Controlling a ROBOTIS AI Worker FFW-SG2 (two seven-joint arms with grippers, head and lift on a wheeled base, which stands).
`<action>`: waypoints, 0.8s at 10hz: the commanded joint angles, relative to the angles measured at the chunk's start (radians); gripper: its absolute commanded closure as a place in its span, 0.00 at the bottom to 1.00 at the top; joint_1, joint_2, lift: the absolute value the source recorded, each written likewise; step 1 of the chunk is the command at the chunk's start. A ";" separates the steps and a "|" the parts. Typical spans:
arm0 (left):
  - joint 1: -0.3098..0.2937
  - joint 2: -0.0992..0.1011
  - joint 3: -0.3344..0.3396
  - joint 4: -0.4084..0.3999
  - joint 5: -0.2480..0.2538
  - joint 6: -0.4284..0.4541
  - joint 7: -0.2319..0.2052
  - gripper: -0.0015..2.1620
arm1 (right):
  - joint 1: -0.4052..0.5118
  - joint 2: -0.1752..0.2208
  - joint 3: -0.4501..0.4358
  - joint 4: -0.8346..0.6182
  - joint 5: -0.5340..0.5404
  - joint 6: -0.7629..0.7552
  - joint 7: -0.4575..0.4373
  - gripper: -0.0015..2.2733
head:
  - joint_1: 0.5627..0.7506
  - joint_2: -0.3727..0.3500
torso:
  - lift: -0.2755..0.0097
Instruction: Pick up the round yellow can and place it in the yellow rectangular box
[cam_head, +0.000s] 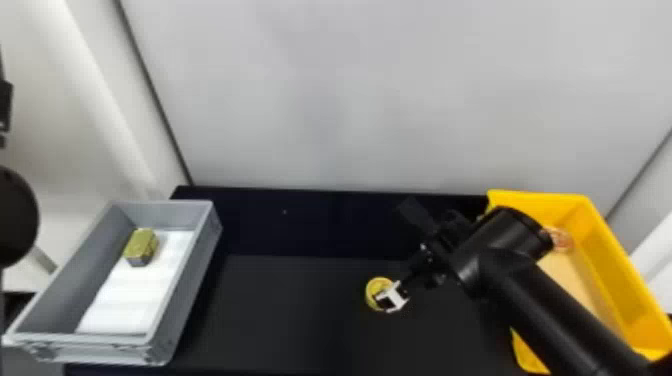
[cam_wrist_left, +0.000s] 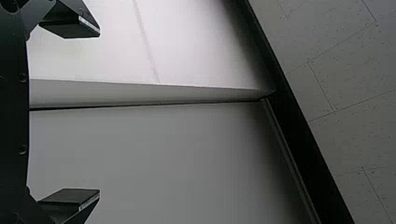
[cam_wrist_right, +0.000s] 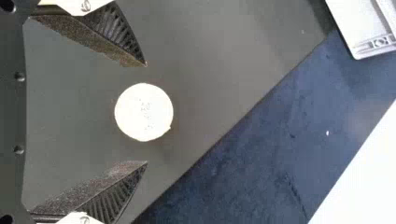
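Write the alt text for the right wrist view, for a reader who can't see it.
The round yellow can stands on the dark table, seen between the open jaws of the right gripper, with a gap on either side. A corner of the grey box also shows.

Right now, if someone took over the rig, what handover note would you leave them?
Right tool: open, over the black table, fingers on either side of the round yellow can, not touching it.
Left tool: open and empty, facing the wall.
Yellow rectangular box: at the table's right end.
Done: right tool lined up with the can.
Left: grip, lift, carry to the box, release.
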 joint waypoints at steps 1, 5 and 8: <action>-0.010 -0.002 -0.010 0.004 0.000 -0.004 -0.001 0.04 | 0.000 0.018 -0.030 0.051 -0.015 -0.050 -0.031 0.00 | 0.70 0.59 | 0.96; -0.010 -0.002 -0.009 0.004 0.000 -0.009 -0.001 0.04 | 0.020 0.050 -0.043 0.088 -0.035 -0.110 -0.059 0.00 | 0.70 0.59 | 0.96; -0.005 -0.002 -0.007 0.004 0.000 -0.010 -0.002 0.04 | 0.022 0.047 -0.038 0.113 -0.035 -0.138 -0.071 0.00 | 0.70 0.59 | 0.96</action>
